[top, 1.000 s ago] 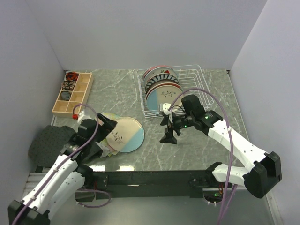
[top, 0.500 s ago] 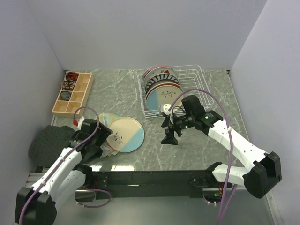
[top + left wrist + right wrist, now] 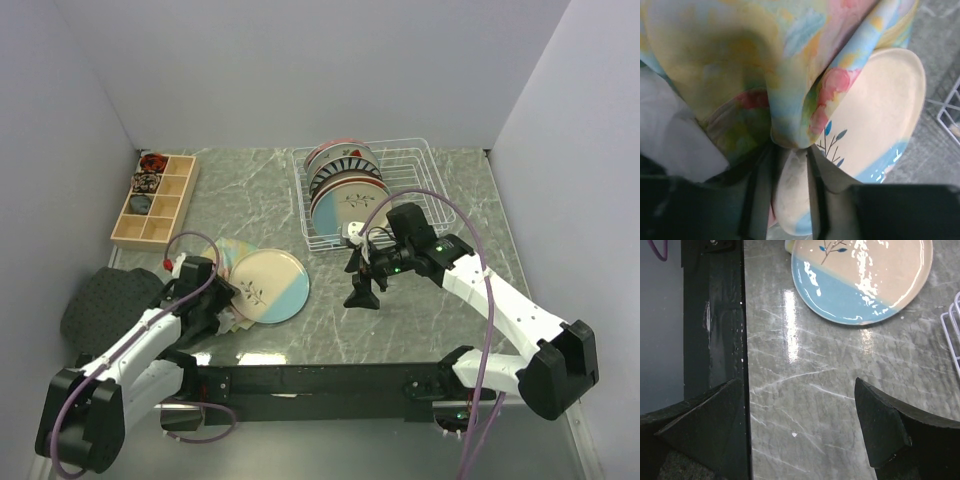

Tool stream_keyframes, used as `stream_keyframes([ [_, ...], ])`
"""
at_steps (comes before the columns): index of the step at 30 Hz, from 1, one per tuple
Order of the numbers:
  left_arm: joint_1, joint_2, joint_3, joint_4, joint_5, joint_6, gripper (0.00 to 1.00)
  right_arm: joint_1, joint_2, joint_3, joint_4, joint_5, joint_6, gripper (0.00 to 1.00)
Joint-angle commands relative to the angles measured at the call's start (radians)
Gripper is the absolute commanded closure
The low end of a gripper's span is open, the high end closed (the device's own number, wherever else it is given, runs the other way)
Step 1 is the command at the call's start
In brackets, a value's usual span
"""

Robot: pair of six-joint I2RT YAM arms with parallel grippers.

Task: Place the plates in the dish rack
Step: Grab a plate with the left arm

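Observation:
A cream-and-blue plate with a sprig print lies flat on the table, partly over a floral cloth. My left gripper is at the plate's left rim. In the left wrist view its fingers stand on both sides of the pale rim, still closing, with the cloth bunched over the fingertips. The white wire dish rack at the back holds several plates on edge. My right gripper hangs open just in front of the rack, above bare table right of the plate.
A wooden compartmented box stands at the back left. A dark mat lies at the near left corner. The black base rail runs along the near edge. Rack wires lie at the right wrist view's right edge.
My left gripper's jaws are closing from wide open at the plate's rim, and the left arm has dropped lower and nearer. The right arm has barely moved.

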State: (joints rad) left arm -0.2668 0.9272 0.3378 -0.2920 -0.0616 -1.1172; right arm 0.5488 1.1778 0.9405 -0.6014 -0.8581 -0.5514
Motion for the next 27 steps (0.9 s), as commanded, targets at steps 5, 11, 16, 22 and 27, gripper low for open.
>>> stream_keyframes([
  [5,0.005,-0.062,0.018,0.060,0.052,0.094,0.82,-0.009,0.002,0.015,-0.009,-0.015,-0.012,0.00],
  [11,0.005,-0.228,0.069,0.001,0.052,0.152,0.97,-0.009,0.006,0.017,-0.012,-0.015,-0.013,0.00],
  [16,0.006,-0.275,0.072,0.030,0.115,0.186,0.99,-0.009,0.009,0.017,-0.012,-0.013,-0.013,0.00],
  [22,0.006,-0.301,0.078,0.112,0.227,0.189,0.99,-0.009,0.019,0.014,-0.017,-0.012,-0.016,0.00],
  [27,0.008,-0.295,0.127,0.073,0.278,0.159,0.99,-0.009,0.059,0.027,-0.047,-0.027,-0.033,0.00],
])
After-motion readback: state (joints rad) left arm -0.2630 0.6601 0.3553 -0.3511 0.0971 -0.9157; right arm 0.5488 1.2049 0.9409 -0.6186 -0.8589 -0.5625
